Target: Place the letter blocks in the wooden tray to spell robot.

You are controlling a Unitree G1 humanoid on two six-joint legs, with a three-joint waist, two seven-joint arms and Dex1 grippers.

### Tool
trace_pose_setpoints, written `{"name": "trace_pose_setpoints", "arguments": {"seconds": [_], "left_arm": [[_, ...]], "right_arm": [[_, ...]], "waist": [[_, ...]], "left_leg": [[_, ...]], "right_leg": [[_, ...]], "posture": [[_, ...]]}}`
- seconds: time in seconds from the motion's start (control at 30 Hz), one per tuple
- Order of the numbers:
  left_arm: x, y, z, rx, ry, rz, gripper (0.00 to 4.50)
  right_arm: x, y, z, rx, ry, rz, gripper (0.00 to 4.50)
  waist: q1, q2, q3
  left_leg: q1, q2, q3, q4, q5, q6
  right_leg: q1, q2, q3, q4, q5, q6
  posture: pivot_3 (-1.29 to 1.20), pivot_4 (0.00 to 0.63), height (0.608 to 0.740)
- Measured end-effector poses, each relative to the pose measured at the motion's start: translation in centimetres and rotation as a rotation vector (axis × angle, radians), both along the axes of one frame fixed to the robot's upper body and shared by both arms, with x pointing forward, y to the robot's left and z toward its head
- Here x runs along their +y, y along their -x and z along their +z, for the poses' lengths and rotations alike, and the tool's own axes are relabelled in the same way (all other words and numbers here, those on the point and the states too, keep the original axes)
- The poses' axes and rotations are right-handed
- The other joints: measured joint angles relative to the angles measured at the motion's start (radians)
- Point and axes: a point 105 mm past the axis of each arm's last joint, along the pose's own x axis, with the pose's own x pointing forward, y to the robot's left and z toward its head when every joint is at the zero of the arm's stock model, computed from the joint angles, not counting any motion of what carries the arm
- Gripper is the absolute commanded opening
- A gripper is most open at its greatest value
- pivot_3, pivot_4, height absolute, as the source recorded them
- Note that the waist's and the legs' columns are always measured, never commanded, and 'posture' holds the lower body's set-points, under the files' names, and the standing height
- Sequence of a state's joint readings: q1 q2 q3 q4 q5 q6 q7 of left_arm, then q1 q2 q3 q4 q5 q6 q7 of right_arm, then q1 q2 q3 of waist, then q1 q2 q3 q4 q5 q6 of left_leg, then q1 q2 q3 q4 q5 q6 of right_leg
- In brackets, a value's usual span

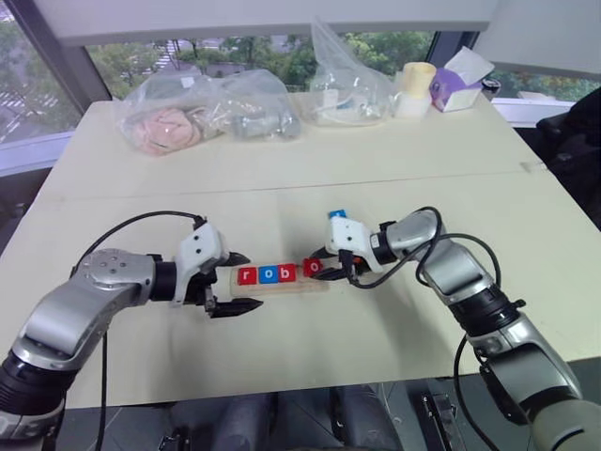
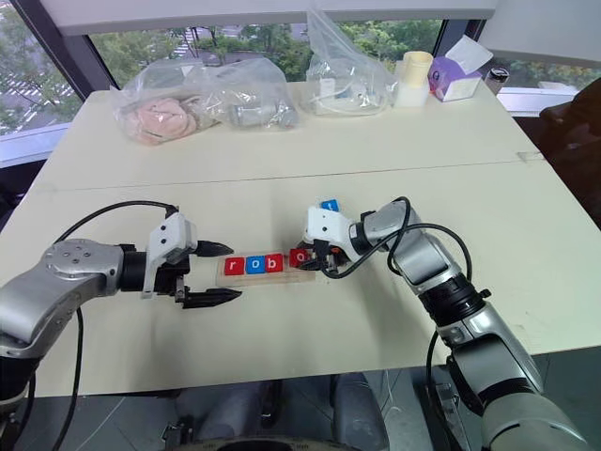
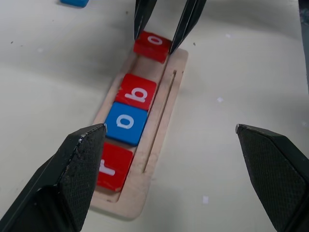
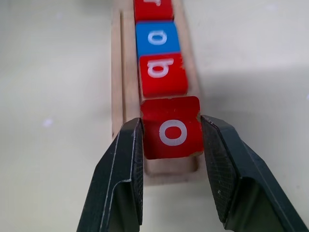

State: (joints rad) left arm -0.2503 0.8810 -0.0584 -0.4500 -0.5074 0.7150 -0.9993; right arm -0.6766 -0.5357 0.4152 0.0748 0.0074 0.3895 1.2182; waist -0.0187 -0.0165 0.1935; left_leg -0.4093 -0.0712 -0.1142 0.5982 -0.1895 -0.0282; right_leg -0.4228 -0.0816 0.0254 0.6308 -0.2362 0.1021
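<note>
Seating the second o at the tray's open end

Head views: the right gripper, pinched shut on the red o, sits at the tray's right end near the desk middle; the left gripper, spread wide and empty, brackets the left end.
Left wrist: r, o, b fill the groove, and a blue block lies apart on the desk.
Right wrist: the o lies in line with the tray's long axis, just beside b.

Light: you get bright, even daylight from the windows behind the desk.
Shadows: soft and faint under both arms.
Glare: mild sheen on the plastic bags.
Focus: your head views are sharp; in the right wrist view the near fingers look slightly soft.
</note>
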Motion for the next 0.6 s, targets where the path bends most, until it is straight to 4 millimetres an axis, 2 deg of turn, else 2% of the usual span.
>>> {"name": "trace_pose_setpoints", "arguments": {"seconds": [0.3,0.5,0.53,0.6], "left_arm": [[0.1,0.0,-0.1,-0.001,-0.005,0.006,4.5],[0.1,0.0,-0.2,0.002,-0.005,0.01,4.5],[0.1,0.0,-0.3,0.002,-0.005,0.011,4.5],[0.1,0.0,-0.3,0.002,-0.005,0.013,4.5]], "right_arm": [[0.5,-0.2,-0.5,-0.015,0.042,-0.002,1.15],[1.1,-0.3,-0.7,-0.01,0.022,-0.009,4.09],[1.3,-0.4,-0.6,-0.013,0.016,-0.012,4.44],[1.5,-0.6,-0.6,-0.014,0.007,-0.02,4.44]], "waist": [[0.0,0.0,0.0],[0.0,0.0,0.0],[0.0,0.0,0.0],[0.001,0.0,0.0]], "left_leg": [[0.0,0.0,0.0,0.0,0.0,0.0],[0.0,0.0,0.0,0.0,0.0,0.0],[0.0,0.0,0.0,0.0,0.0,0.0],[0.0,0.0,0.0,0.0,0.0,0.0]], "right_leg": [[0.0,0.0,0.0,0.0,0.0,0.0],[0.0,0.0,0.0,0.0,0.0,0.0],[0.0,0.0,0.0,0.0,0.0,0.0],[0.0,0.0,0.0,0.0,0.0,0.0]], "posture": [[0.0,0.15,0.74],[0.0,0.15,0.74],[0.0,0.15,0.74],[0.0,0.15,0.74]]}}
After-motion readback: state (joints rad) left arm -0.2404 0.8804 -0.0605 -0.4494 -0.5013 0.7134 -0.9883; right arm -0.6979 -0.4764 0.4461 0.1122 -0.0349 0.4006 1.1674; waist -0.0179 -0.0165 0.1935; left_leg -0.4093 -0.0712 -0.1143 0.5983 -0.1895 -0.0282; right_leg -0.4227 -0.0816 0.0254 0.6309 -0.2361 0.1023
